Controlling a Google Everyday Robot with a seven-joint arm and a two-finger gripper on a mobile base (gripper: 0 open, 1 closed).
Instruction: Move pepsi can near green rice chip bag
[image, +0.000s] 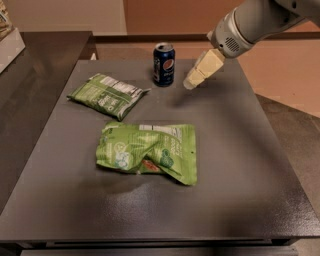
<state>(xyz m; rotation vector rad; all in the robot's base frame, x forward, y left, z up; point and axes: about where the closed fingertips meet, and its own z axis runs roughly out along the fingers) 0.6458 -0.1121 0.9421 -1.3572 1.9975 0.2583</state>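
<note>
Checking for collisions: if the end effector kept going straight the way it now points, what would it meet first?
Probably the bare dark grey tabletop, just right of the small dark blue Pepsi can. The cream end effector hangs right of the can, angled down-left; depth is unclear.

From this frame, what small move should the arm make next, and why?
Probably ease the pincer leftward to the pepsi can: it hangs just right of the upright can, not touching it, and the can stands at the table's far edge, well apart from the green rice chip bag.
</note>
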